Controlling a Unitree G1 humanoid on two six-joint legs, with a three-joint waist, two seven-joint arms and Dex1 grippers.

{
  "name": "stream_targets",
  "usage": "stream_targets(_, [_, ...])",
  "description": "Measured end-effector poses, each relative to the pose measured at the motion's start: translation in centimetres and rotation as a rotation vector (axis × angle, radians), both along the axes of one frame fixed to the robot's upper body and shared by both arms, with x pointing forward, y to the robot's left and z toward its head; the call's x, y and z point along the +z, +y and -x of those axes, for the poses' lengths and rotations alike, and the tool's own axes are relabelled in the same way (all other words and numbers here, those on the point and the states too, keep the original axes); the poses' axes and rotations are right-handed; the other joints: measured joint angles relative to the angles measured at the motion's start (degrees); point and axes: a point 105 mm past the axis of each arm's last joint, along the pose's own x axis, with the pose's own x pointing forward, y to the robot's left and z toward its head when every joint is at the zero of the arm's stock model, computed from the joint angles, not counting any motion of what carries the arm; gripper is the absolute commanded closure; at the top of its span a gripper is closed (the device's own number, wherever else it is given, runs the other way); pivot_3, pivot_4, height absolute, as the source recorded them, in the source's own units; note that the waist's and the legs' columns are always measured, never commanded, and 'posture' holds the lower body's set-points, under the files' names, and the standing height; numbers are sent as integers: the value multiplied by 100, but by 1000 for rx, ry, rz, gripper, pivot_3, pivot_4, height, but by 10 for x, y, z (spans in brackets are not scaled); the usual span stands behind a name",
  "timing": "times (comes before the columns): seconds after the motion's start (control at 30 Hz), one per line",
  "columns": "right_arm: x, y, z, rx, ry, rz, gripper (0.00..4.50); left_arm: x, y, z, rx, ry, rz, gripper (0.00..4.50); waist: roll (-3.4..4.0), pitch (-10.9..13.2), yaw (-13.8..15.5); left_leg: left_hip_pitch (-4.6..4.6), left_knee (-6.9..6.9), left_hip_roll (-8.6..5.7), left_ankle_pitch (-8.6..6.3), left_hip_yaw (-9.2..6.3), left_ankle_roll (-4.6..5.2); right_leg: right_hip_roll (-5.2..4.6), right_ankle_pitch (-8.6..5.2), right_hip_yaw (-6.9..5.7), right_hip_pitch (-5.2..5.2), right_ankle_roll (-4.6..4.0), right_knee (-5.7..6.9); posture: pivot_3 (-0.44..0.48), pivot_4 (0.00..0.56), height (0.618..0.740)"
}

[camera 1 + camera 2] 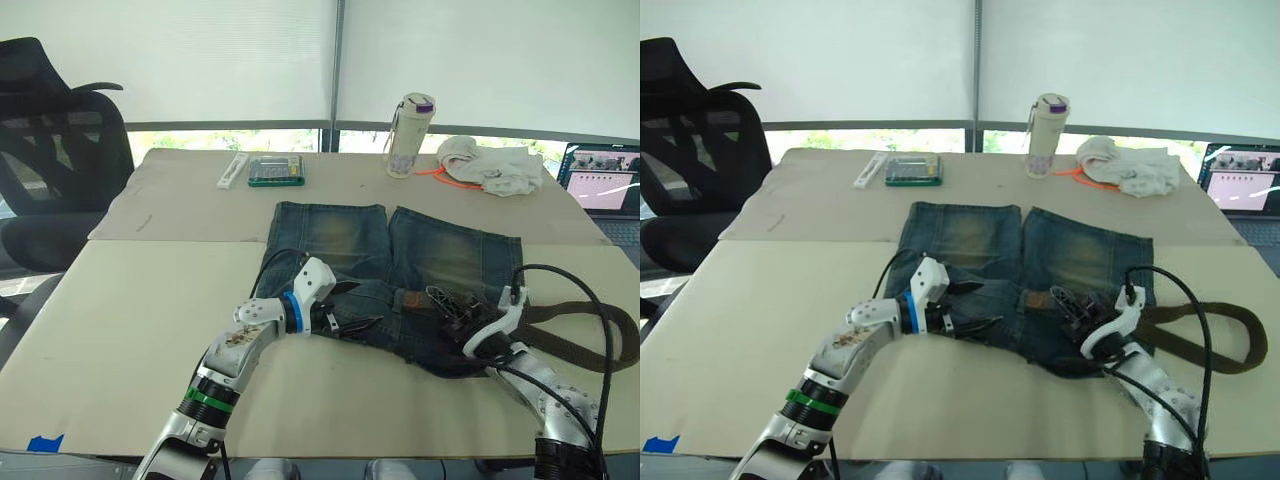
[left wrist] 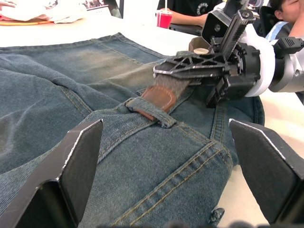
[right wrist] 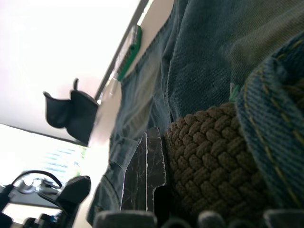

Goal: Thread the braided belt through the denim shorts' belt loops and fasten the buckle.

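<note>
The denim shorts point(image 1: 400, 255) lie flat in the middle of the table, waistband toward me. The braided belt point(image 1: 590, 345) curves off to the right of them. Its brown leather tip point(image 2: 159, 97) pokes through one of the belt loops point(image 2: 164, 118) on the waistband. My right gripper point(image 1: 450, 305) is shut on the belt just behind that tip, and the braid point(image 3: 209, 161) presses against one finger point(image 3: 142, 175). My left gripper point(image 1: 362, 305) hovers open over the waistband left of the loop, with its fingers point(image 2: 80, 156) spread wide. The buckle is out of view.
At the table's far side stand a bottle point(image 1: 409, 135), a white cloth bundle point(image 1: 490, 165), a green case of small tools and a white remote point(image 1: 232, 170). A laptop point(image 1: 605, 180) sits far right. An office chair point(image 1: 50, 150) stands at the left. A person point(image 2: 285, 14) sits beyond.
</note>
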Motion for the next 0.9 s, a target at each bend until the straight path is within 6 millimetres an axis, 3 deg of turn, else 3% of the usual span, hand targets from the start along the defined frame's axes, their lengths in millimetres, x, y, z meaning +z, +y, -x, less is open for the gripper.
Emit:
stream_targets(0.4, [3,31,-11,-18,-24,-33,4500,1,-2,-1,16,1,13,26,0,0,-91,2,-5,8,1,0,-3,10,0,0,-1,-1,2,0,150,737])
stream_targets(0.53, [1,46,-8,36,-41,48,4500,1,-1,-2,22,1,13,26,0,0,-112,2,-5,8,1,0,-3,9,0,0,-2,-1,2,0,150,737])
stream_targets(0.67, [5,43,-25,-91,-36,14,4500,1,-2,-3,31,7,23,26,0,0,-129,3,-4,6,5,2,-8,10,0,2,-2,-1,4,0,150,737])
stream_targets(0.9, [5,58,-18,4,-57,39,4500,-2,2,-10,79,44,53,26,2,1,-121,1,-4,4,5,2,-9,7,0,2,-2,-1,4,0,150,737])
